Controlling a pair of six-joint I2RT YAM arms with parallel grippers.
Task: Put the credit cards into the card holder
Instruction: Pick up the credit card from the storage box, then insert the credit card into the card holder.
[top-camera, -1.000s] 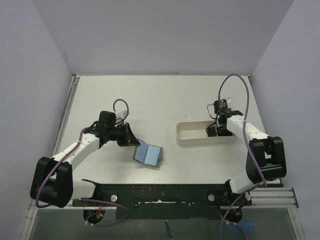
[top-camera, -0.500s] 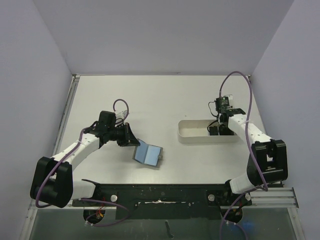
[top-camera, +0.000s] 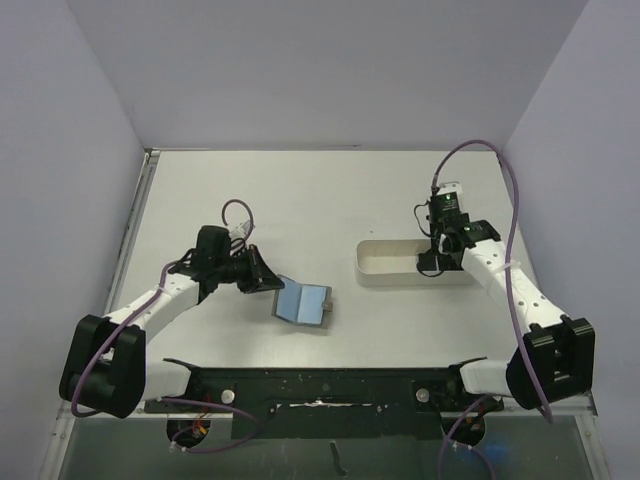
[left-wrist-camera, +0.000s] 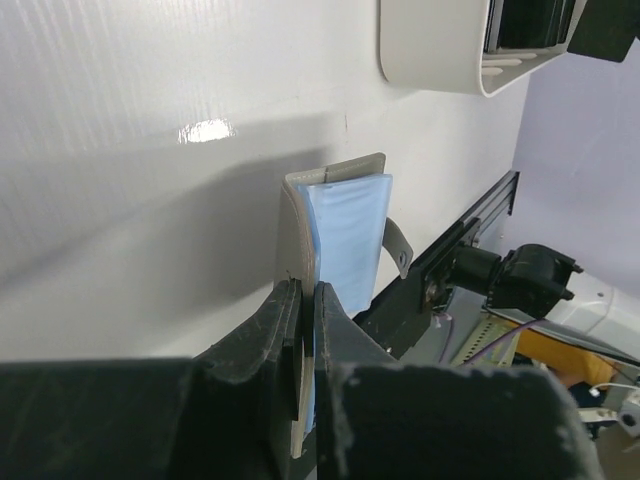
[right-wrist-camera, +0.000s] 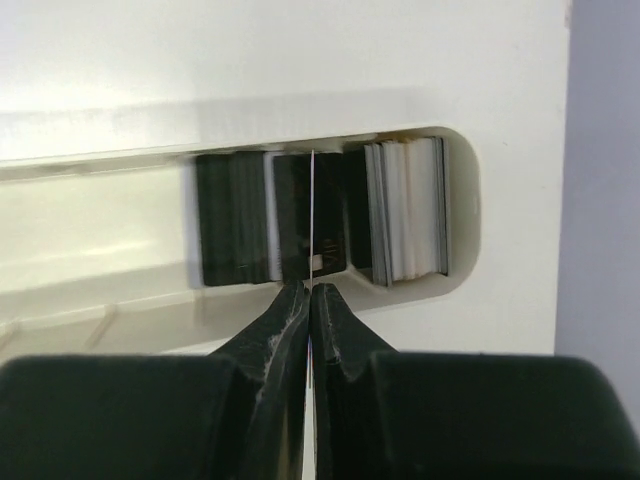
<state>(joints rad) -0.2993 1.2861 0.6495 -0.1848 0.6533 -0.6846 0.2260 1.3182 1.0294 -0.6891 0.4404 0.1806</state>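
Note:
The card holder (top-camera: 305, 303) lies open left of the table's centre, light blue lining up, its grey-olive outside showing in the left wrist view (left-wrist-camera: 345, 230). My left gripper (top-camera: 268, 278) is shut on the holder's left flap (left-wrist-camera: 307, 300). The credit cards (right-wrist-camera: 235, 235) stand on edge as a dark stack in the right end of the white tray (top-camera: 385, 270). My right gripper (top-camera: 432, 262) is over that end, shut on one thin card (right-wrist-camera: 312, 200) seen edge-on between the fingertips (right-wrist-camera: 309, 295).
More cards with pale edges (right-wrist-camera: 410, 210) stand at the tray's far right end. The tray's left part holds nothing. The black rail (top-camera: 330, 385) with the arm bases runs along the near edge. Walls close in the table on three sides.
The right arm's elbow has swung outward to the right while its gripper stayed over the tray's right end. The left gripper has dragged the card holder slightly to the right.

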